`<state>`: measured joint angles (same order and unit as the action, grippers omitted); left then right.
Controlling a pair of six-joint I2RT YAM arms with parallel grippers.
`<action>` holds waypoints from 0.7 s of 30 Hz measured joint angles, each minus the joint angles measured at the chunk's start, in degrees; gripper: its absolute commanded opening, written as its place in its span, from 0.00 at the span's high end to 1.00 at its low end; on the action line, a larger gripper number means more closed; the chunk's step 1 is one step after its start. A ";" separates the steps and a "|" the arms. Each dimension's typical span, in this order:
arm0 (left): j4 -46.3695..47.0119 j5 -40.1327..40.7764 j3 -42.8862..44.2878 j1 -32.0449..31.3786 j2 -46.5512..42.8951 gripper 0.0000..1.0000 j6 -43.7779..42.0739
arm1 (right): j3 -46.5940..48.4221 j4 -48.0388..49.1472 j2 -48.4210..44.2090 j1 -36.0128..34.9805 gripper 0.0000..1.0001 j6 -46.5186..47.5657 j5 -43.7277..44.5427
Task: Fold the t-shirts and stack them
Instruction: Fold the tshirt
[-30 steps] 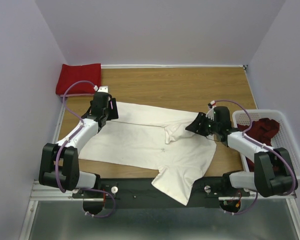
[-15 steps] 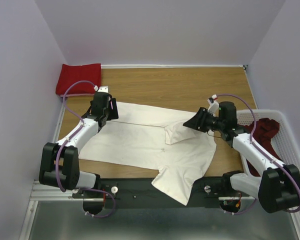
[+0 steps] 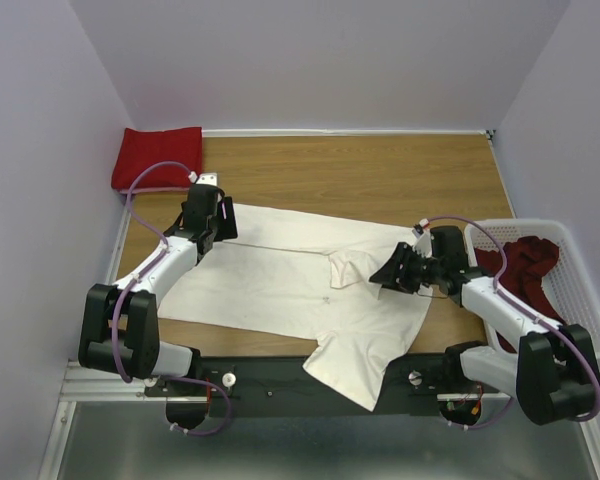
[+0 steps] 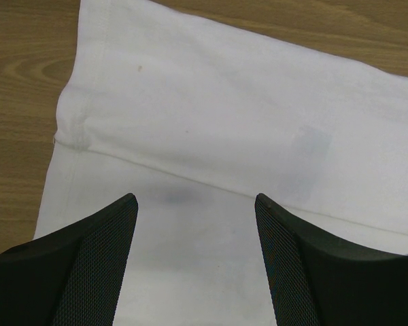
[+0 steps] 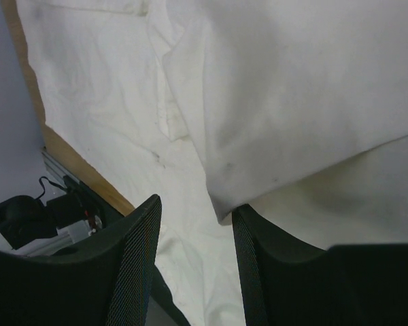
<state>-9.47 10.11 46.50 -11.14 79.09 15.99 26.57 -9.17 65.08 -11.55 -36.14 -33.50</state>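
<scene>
A large cream-white t-shirt (image 3: 280, 280) lies spread across the wooden table, with one part hanging over the near edge. My left gripper (image 3: 209, 226) is open and empty over the shirt's far left corner, where the hem and a seam show in the left wrist view (image 4: 224, 122); its jaws (image 4: 194, 198) stand wide apart. My right gripper (image 3: 387, 276) is open low over the shirt's right side. In the right wrist view (image 5: 195, 206) a folded flap of the shirt (image 5: 292, 88) ends at the tip of one finger (image 5: 248, 244). Nothing is gripped.
A folded bright red t-shirt (image 3: 157, 155) lies at the far left corner. A dark red t-shirt (image 3: 525, 262) sits bunched in a white lattice basket (image 3: 584, 305) at the right edge. Bare wood (image 3: 380, 180) lies behind the cream shirt. A black rail (image 3: 260, 372) runs along the near edge.
My right arm swung up and back, then came down nearer over the shirt's right side. The left arm and the red shirts have not moved.
</scene>
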 measured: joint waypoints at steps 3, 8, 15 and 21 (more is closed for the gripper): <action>0.00 -0.35 0.00 0.00 0.13 0.23 0.00 | -0.52 -0.15 0.44 -0.02 0.46 0.13 1.40; 0.02 -0.61 0.00 -0.26 0.22 0.23 0.00 | -1.03 -0.63 1.66 0.00 0.46 0.52 3.45; 0.02 -0.94 0.00 -1.81 0.17 0.27 0.00 | -1.01 -2.16 0.52 -0.02 0.46 1.68 3.69; -1.42 -2.34 0.02 -14.29 -1.36 0.33 3.93 | -0.42 -6.16 -4.59 0.00 0.45 2.25 4.13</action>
<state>-10.90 7.77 46.52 -25.43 77.73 19.92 26.15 -15.33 60.49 -11.55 -33.89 -29.36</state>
